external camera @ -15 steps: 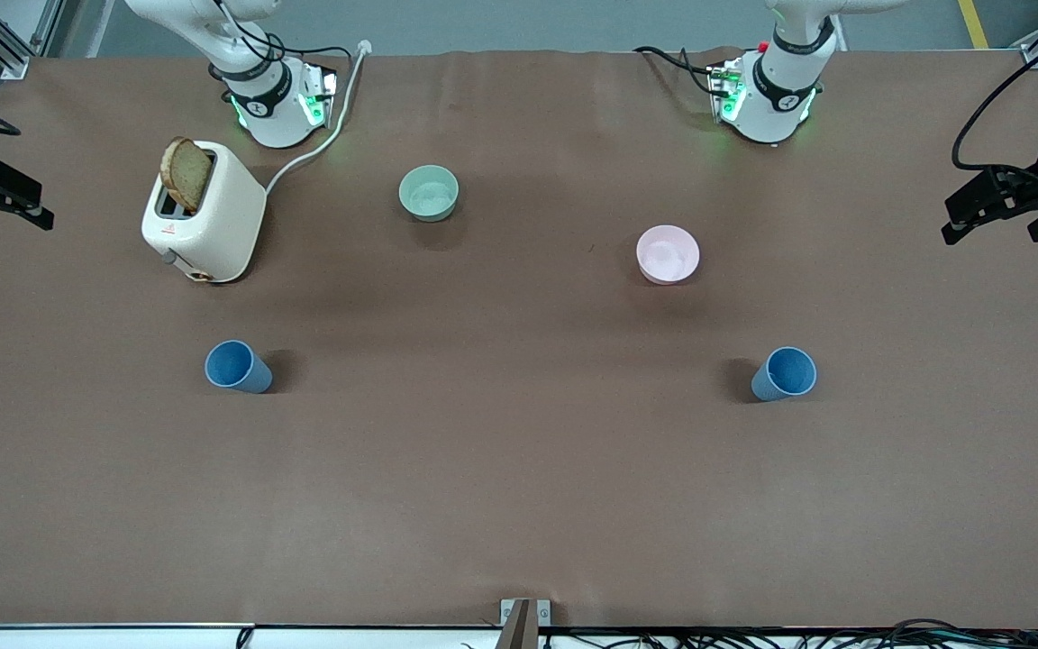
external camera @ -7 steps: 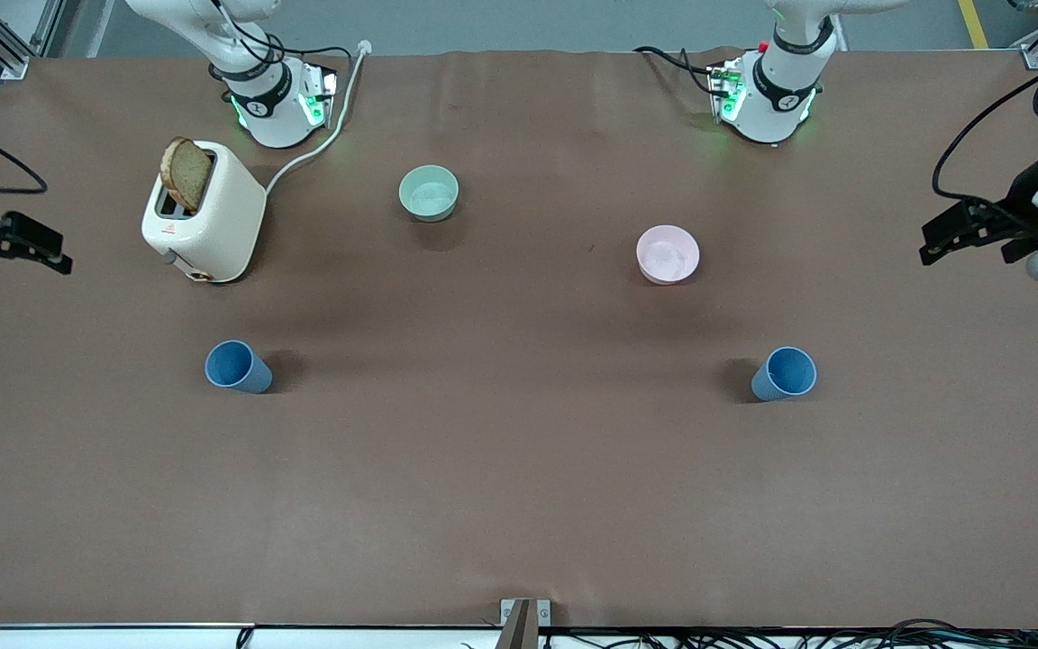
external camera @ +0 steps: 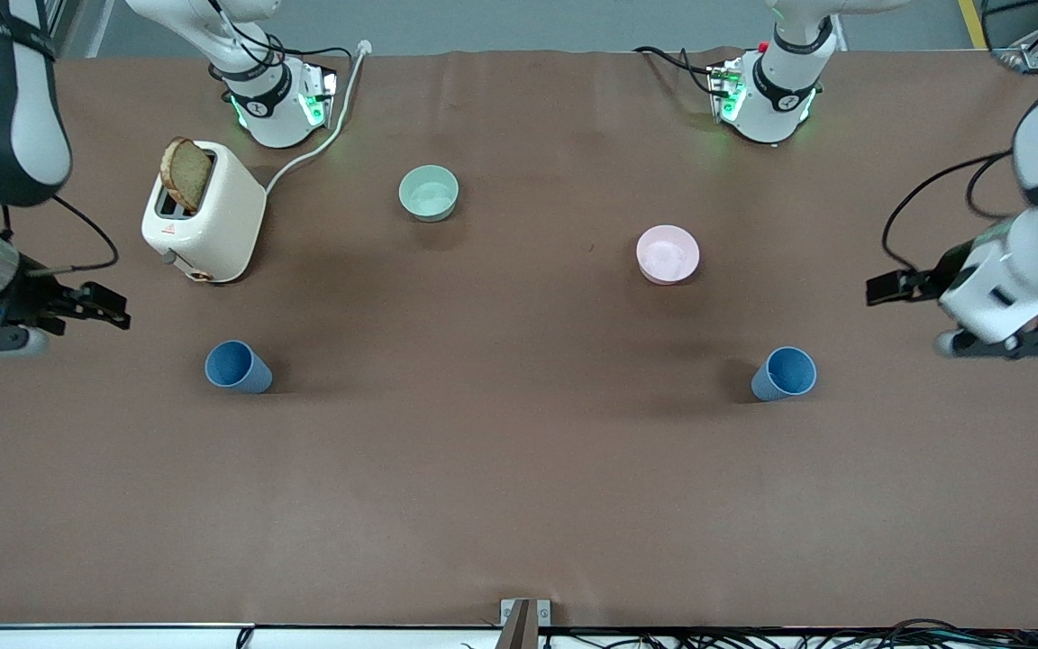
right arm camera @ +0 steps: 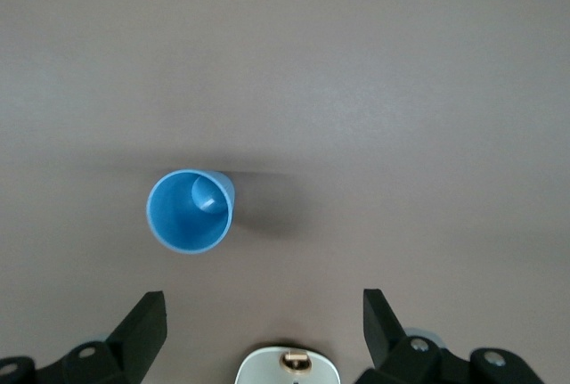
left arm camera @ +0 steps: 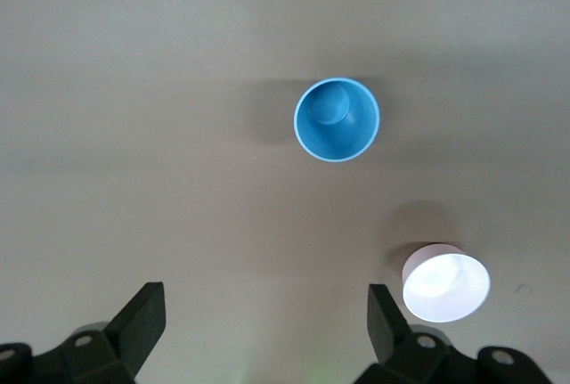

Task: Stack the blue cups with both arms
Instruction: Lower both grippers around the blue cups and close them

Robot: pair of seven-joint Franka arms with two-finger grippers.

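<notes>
Two blue cups stand upright on the brown table, mouths up. One cup (external camera: 238,367) (right arm camera: 189,210) is toward the right arm's end, the other cup (external camera: 785,373) (left arm camera: 337,119) toward the left arm's end. My right gripper (external camera: 109,306) (right arm camera: 263,320) hangs over the table between its end edge and the first cup, open, nothing between its fingers. My left gripper (external camera: 884,290) (left arm camera: 264,317) hangs over the table between the other end edge and the second cup, open and empty too. Neither gripper touches a cup.
A cream toaster (external camera: 204,225) (right arm camera: 287,368) with a bread slice in it stands near the right arm's base, its white cord running to the table's edge. A pale green bowl (external camera: 429,192) and a pink bowl (external camera: 668,254) (left arm camera: 445,281) sit farther from the front camera than the cups.
Both arms have swung in from the table's ends, bringing their grippers over the table and closer to the cups. The cups, bowls and toaster have not moved.
</notes>
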